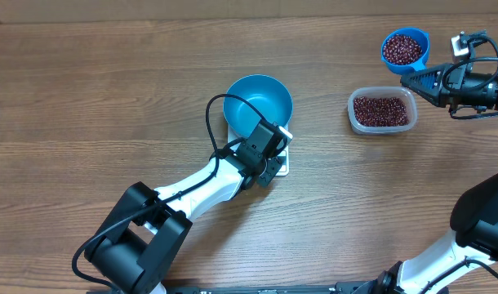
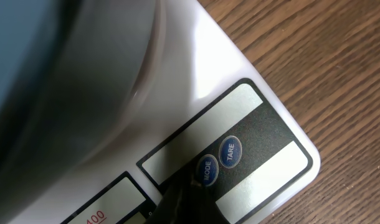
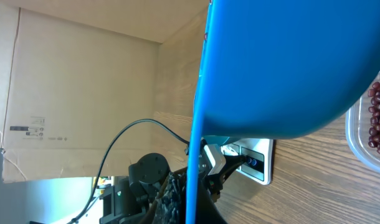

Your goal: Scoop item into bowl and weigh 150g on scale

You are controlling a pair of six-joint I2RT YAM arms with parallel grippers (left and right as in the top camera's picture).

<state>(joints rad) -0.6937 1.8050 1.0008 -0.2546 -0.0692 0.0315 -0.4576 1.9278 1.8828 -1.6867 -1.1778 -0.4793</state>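
Observation:
The teal-blue bowl (image 1: 257,104) stands on the white scale (image 1: 281,166) and looks bare inside. My left gripper (image 1: 273,163) is shut, its tip (image 2: 191,185) resting at the edge of the MODE button (image 2: 207,169) on the scale (image 2: 196,62), beside TARE (image 2: 230,152). The bowl's wall (image 2: 47,81) fills the upper left there. My right gripper (image 1: 414,82) is shut on the handle of a small blue scoop (image 1: 405,49) filled with red-brown beans (image 1: 402,47), held up beyond the tub. In the right wrist view the scoop (image 3: 289,68) fills the upper right.
A clear plastic tub (image 1: 382,110) of beans sits right of the scale, just in front of the scoop; its rim (image 3: 358,140) shows at the right wrist view's edge. A cardboard wall (image 3: 84,87) stands behind the table. The left arm's cable (image 1: 220,118) loops beside the bowl.

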